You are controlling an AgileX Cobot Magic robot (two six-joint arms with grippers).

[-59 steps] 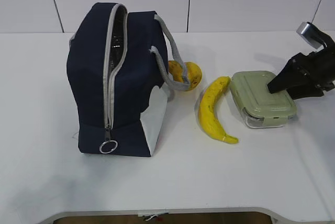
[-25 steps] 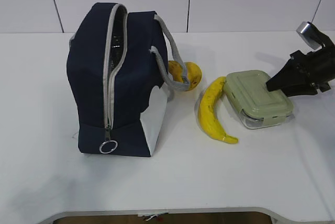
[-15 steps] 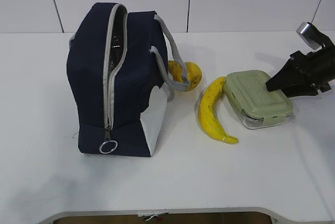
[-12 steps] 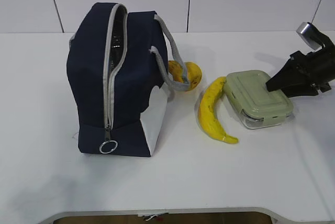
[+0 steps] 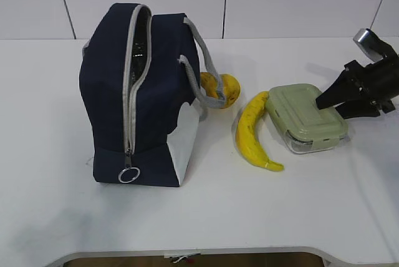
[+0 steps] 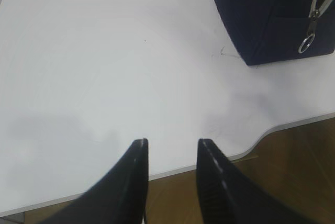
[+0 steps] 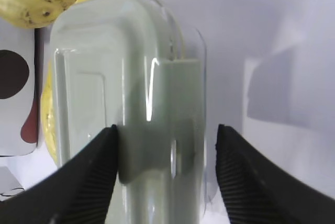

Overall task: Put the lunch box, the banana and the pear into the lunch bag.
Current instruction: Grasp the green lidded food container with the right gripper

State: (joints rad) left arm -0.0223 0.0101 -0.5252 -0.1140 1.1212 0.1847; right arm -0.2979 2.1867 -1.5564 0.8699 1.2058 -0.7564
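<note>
Right gripper (image 7: 165, 169) sits at the bottom of the right wrist view with its two black fingers (image 7: 86, 177) spread wide, one on each side of the lunch box (image 7: 128, 103). One finger looks like it touches the side of the box. The other finger is a little way off from it. The box is not squeezed tight. In the exterior view this gripper (image 5: 330, 101) is at the right edge of the frame, low over the end of the box.

Left gripper (image 6: 171, 153) pokes up from the bottom of the left wrist view. Its fingers are a bit apart and there is nothing between them. It hangs near the edge of the white table (image 6: 104, 67).

In the exterior view the lunch box (image 5: 305, 119) lies flat on the table, right of the middle, with its pale green lid on top. Just left of it lies the banana (image 5: 252, 133), curved and yellow, with its top end touching or almost touching the box. The pear (image 5: 223, 90) sits a little higher in the frame, behind a grey handle of the lunch bag (image 5: 140, 92). The lunch bag stands on the left side of the frame. It is dark blue, and its grey zipper is open near the top. A ring pull (image 5: 128, 174) hangs low on the front.
</note>
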